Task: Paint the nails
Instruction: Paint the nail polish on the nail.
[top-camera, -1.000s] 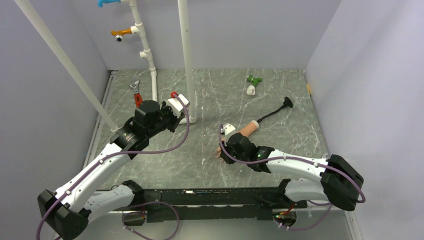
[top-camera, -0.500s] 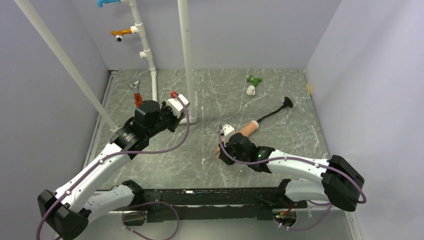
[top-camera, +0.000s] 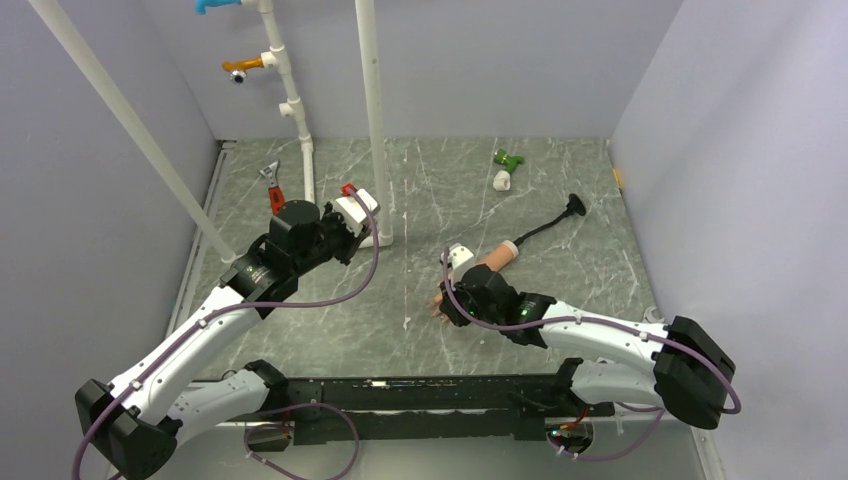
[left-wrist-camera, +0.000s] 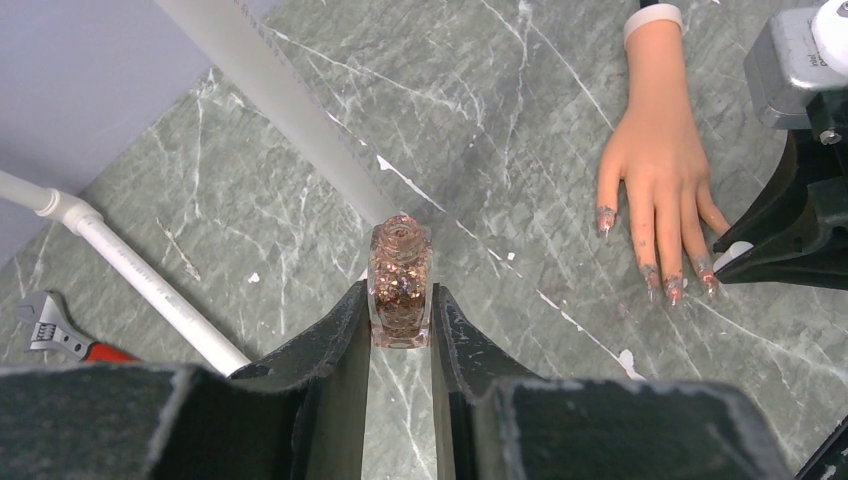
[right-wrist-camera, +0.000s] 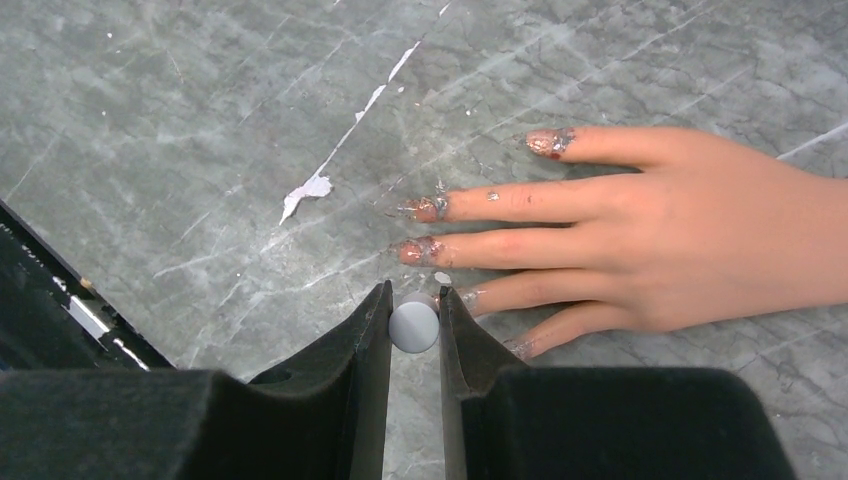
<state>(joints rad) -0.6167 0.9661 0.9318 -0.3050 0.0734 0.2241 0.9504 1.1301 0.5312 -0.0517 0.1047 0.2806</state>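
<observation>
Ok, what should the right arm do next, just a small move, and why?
Probably nudge the right tool slightly toward the mannequin hand: the white cap it grips, likely the brush, sits just beside the nearest nail, not over it.

Grey-green marble tabletop (top-camera: 385, 312), lavender walls (top-camera: 500, 60)

My left arm (top-camera: 190, 345) and right arm (top-camera: 600, 335) are glossy white shells with chunky black joints, fwiw. A thin purple cable (top-camera: 374, 262) trails behind the left pincer (left-wrist-camera: 400, 312), same behind the right pincer (right-wrist-camera: 413, 312). Both have matte black wedge fingers (left-wrist-camera: 325, 350).
</observation>
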